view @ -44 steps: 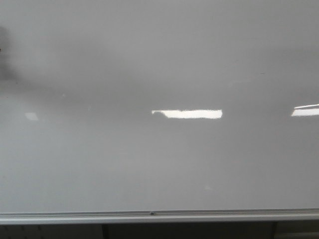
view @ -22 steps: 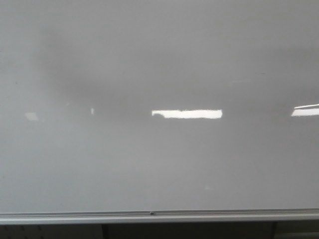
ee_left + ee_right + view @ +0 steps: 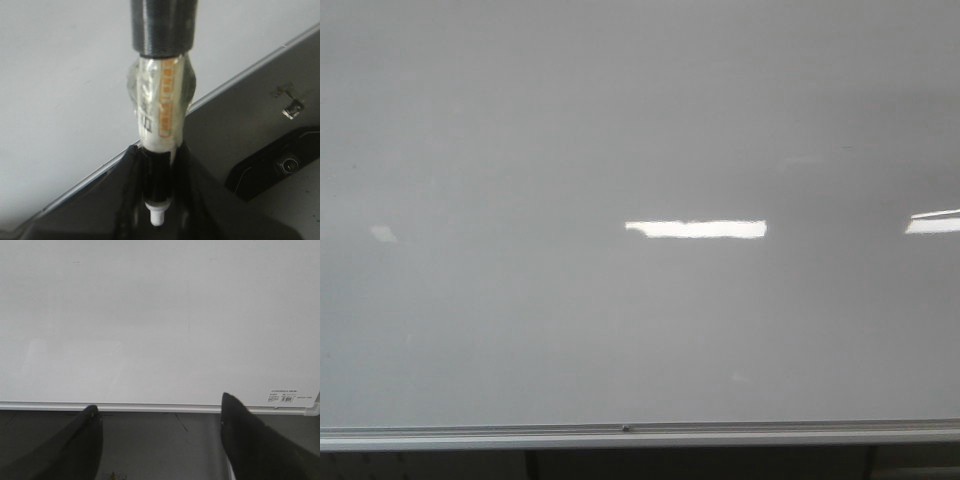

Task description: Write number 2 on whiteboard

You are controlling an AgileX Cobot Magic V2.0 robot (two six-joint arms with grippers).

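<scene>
Now shadowless whiteboard (image 3: pixel 640 330), unlike before.

whiteboard (image 3: pixel 620 330): glossy pale grey, blank in front of me, thin silver frame along its lower edge
surface: bright rectangular glare patches
number 2: I see no stroke of it

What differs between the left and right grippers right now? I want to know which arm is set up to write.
The left gripper is shut on a marker, its white tip pointing out past the fingers; the right gripper holds nothing. The left fingers sit tight around the marker's dark end, while the right fingers stand wide apart. Both have dark fingers, and both wrist views show the whiteboard, with no numeral visible on it.
</scene>
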